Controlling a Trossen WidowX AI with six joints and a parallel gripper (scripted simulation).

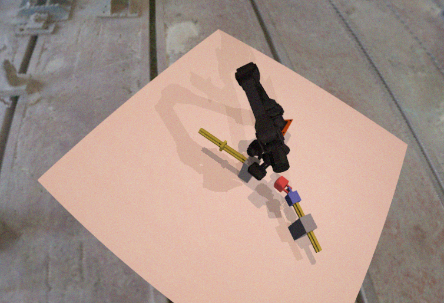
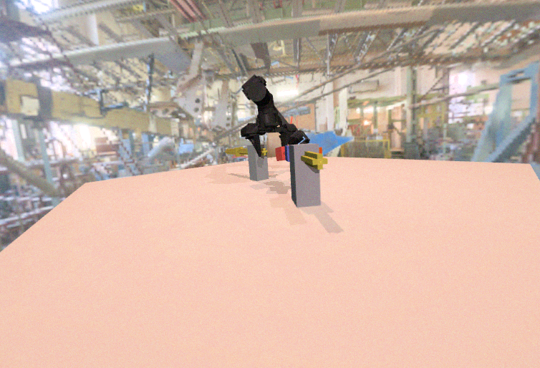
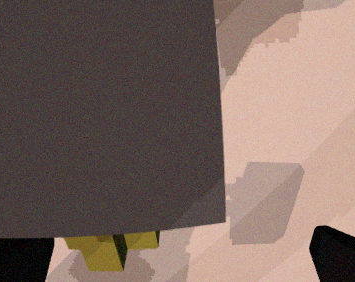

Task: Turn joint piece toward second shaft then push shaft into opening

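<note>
My gripper (image 1: 256, 159) (image 2: 272, 149) (image 3: 189, 240) is open and empty, over the second block (image 1: 245, 173) (image 2: 258, 168) (image 3: 104, 115). The second shaft (image 1: 234, 152) (image 2: 235, 151) (image 3: 106, 254) is yellow, with a collar on its outer part. Its inner end shows between the fingers in the wrist view; the gripper hides it in the top view. The red joint piece (image 1: 281, 183) (image 2: 280, 153) hangs by its hinges from the blue part (image 1: 292, 198) on the fixed yellow shaft (image 1: 314, 243) (image 2: 313, 160). It is apart from the second shaft. Its opening is not visible.
The fixed shaft's grey block (image 1: 308, 223) (image 2: 306, 180) stands on the pink table top (image 1: 143, 220) (image 2: 261, 289), nearest the exterior camera. My black arm (image 1: 265, 123) reaches in beside the second shaft. An orange part (image 1: 287, 126) shows beside the arm.
</note>
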